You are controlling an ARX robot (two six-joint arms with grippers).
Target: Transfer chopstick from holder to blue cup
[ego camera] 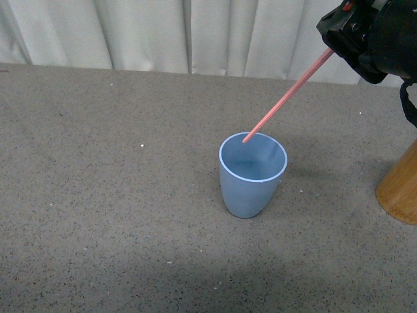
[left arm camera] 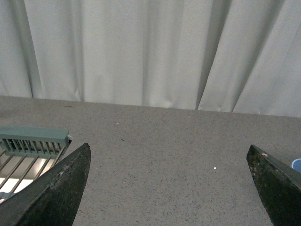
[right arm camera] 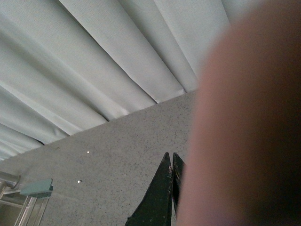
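Observation:
The light blue cup (ego camera: 252, 175) stands upright on the grey table, right of the middle. One salmon-pink chopstick (ego camera: 288, 96) slants down from the upper right, its lower tip just over the cup's far rim. My right gripper (ego camera: 333, 47) is shut on the chopstick's upper end, high at the top right. In the right wrist view the chopstick (right arm camera: 244, 122) is a big blurred pink shape close to the lens, beside the closed fingers (right arm camera: 162, 188). The orange-tan wooden holder (ego camera: 401, 189) stands at the right edge, partly cut off. My left gripper (left arm camera: 169, 157) is open and empty above bare table.
White curtains (ego camera: 195, 32) hang along the table's far edge. A grey-green slatted rack (left arm camera: 33, 140) sits on the table in the left wrist view. A sliver of the cup's rim (left arm camera: 297, 165) shows at that view's edge.

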